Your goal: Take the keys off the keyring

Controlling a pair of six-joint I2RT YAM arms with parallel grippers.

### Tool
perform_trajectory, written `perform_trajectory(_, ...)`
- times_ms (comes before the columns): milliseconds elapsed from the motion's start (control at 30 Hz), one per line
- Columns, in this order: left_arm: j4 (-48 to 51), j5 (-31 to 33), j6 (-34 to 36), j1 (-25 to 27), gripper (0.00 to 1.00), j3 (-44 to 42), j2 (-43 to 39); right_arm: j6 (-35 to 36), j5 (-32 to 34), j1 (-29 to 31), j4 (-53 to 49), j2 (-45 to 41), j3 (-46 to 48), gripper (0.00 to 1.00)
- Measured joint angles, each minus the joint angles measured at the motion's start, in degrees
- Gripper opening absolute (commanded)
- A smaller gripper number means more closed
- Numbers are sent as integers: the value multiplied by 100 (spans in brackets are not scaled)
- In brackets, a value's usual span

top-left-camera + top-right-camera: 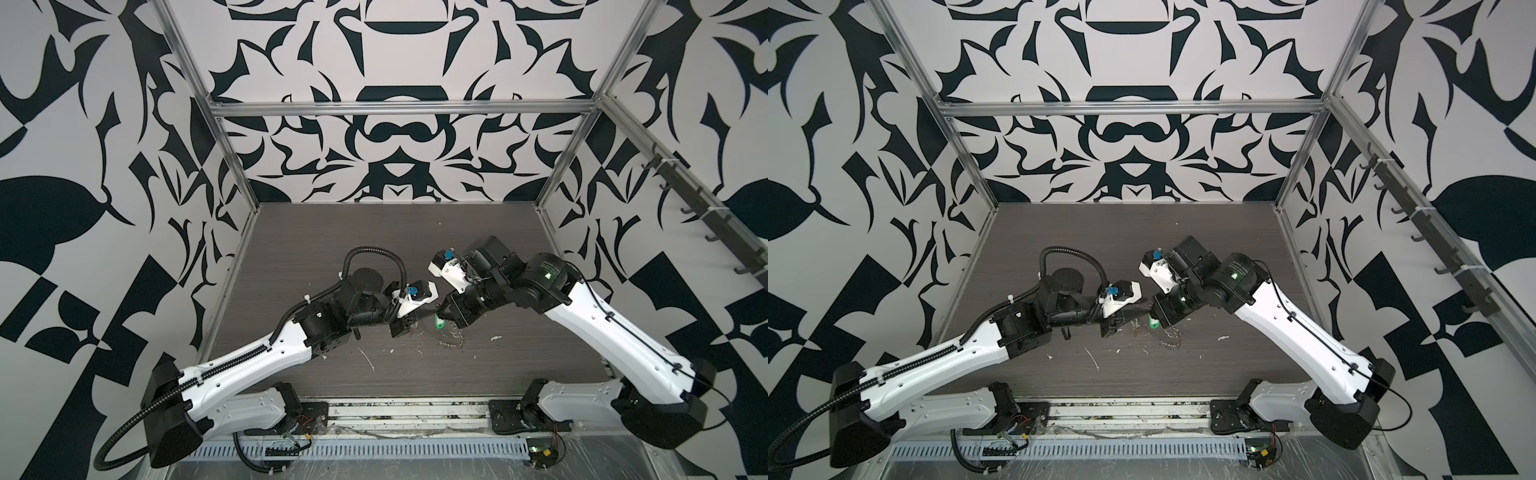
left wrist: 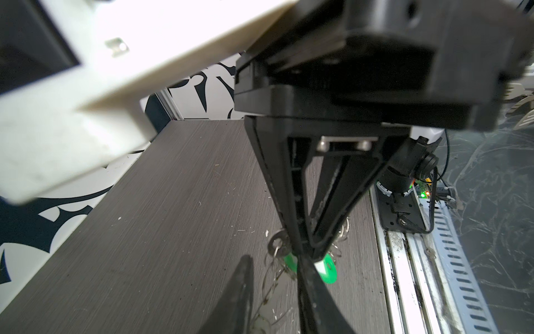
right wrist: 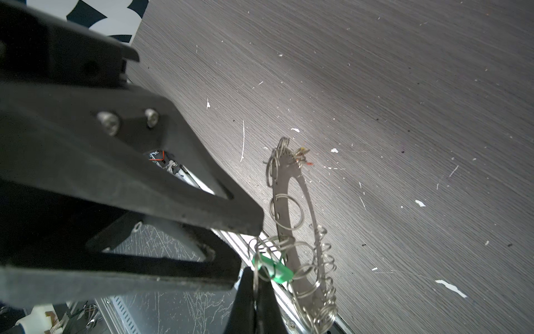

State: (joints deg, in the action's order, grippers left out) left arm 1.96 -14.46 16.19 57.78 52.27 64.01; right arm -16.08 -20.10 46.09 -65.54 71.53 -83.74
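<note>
Right gripper (image 3: pixel 250 250) clenched on a wire loop (image 3: pixel 257 245) of the tilted keyring (image 3: pixel 279 188). Left gripper (image 3: pixel 255 300) straddles wire beside the keyring's green tag (image 3: pixel 277 270); cannot tell whether it grips.

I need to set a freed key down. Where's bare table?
Bare: the far half of the table, from the back wall to the left arm and right arm; the near strip by the front rail, bar white scraps. Crowded: the middle, where both arms meet over the keyring and green tag.

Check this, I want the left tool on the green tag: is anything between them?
Yes. The right tool, shut on the keyring, has its tips right against the green tag, partly covering it from the left tool.
</note>
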Motion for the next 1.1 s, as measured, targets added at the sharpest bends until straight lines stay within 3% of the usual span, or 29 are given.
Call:
perform_trajectory(500, 68, -129, -37, -2, 21, -2, 20, -2, 44, 120, -2, -22, 0, 0)
perform_trajectory(767, 155, -195, -85, -9, 1, -2, 20, -4, 114, 170, -79, -24, 0, 0)
perform_trajectory(1100, 173, -179, -120, -9, 0, -2, 20, -22, 177, 210, -85, -24, 0, 0)
